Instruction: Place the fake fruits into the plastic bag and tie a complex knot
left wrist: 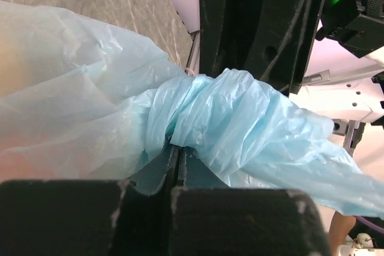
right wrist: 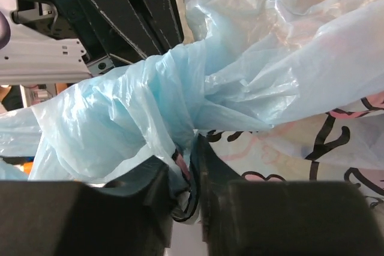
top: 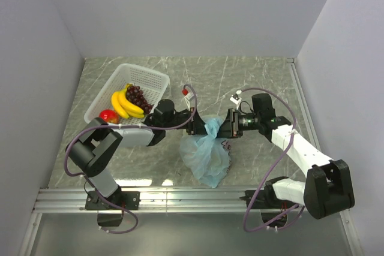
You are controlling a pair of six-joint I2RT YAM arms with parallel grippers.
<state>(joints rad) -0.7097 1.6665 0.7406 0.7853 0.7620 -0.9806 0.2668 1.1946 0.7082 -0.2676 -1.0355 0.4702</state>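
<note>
The light-blue plastic bag lies bulging at the table's middle, its top bunched into a twisted knot held up between both grippers. My left gripper comes in from the left, and in its wrist view it is shut with the blue twist at its tips. My right gripper faces it from the right. In its own view it pinches bag film just under the twist. Yellow bananas, dark grapes and a red apple lie in the basket.
The white latticed basket stands at the back left, close behind my left arm. A metal rail runs along the near edge. Grey walls close in the table on the left, back and right.
</note>
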